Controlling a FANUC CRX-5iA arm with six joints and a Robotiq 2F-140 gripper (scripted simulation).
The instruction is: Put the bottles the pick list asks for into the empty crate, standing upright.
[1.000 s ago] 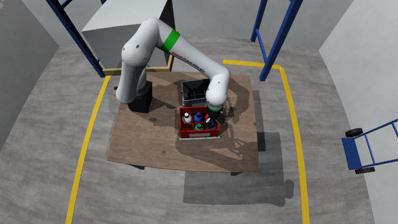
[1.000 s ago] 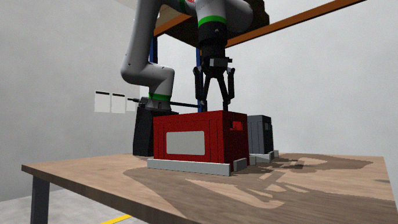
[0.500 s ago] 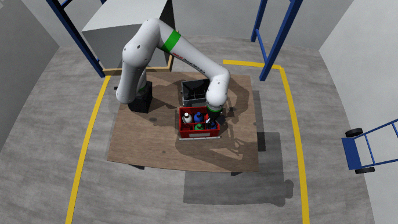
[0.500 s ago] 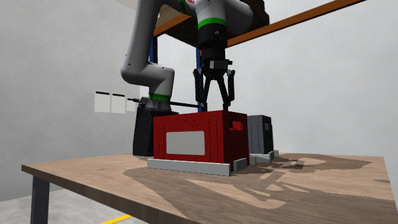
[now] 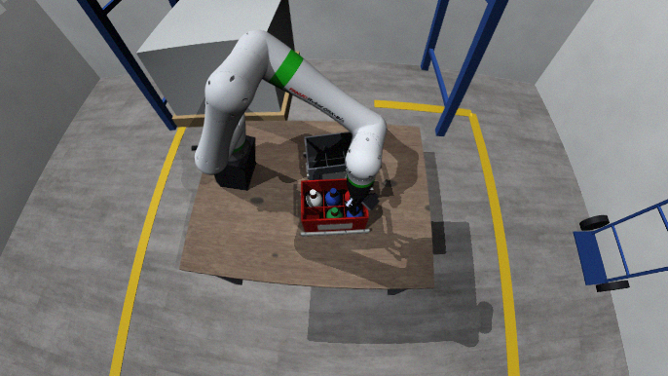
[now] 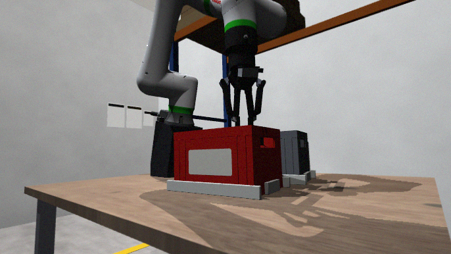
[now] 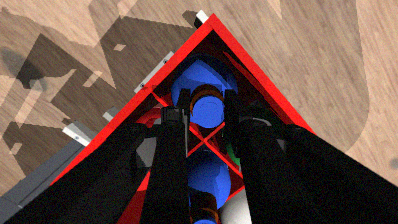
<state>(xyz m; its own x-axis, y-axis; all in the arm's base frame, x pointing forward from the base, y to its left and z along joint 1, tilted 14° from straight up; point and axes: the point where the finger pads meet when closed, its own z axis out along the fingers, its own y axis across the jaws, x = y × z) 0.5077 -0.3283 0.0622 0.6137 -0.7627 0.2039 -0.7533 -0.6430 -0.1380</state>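
Wooden table (image 5: 234, 234) (image 6: 98, 204) (image 7: 330, 45), brown. Clock directions are from the top view, 12 at its upper edge.

- Pale strip (image 5: 336, 233) (image 6: 213, 189): low, along the red crate's 6 o'clock side.
- Red crate (image 5: 310, 225) (image 6: 243, 154) (image 7: 175, 57): upright on the table, divided into cells, pale panel on its 6 o'clock wall.
- Green-capped bottle (image 5: 334, 213) (image 7: 233, 152): standing at the crate's 6 o'clock.
- Blue bottle (image 5: 355, 213) (image 7: 201, 82): standing in the corner cell at 4 o'clock.
- Gripper (image 5: 352, 205) (image 6: 243, 122) (image 7: 207, 103): black, pointing down, fingers drawn in to a narrow opening, closed about the neck of that corner bottle.
- Back row: white bottle (image 5: 315, 198) (image 7: 237, 210) at 10 o'clock, second blue bottle (image 5: 333, 197) (image 7: 210, 180) at 12, red bottle (image 5: 348, 196) at 2, partly hidden by the gripper.
- Dark grey crate (image 5: 316, 170) (image 6: 290, 151) (image 7: 45, 175): upright, near the red one at 12 o'clock, partly covered by the arm (image 5: 316, 93) (image 6: 154, 49).
- Black pedestal (image 5: 243, 182) (image 6: 161, 158): at 10 o'clock, bearing the arm.
- Blue hand truck (image 5: 589, 258): well apart, 3 o'clock.

The gripper's fingers (image 5: 352, 205) (image 6: 252, 121) have drawn closer together.
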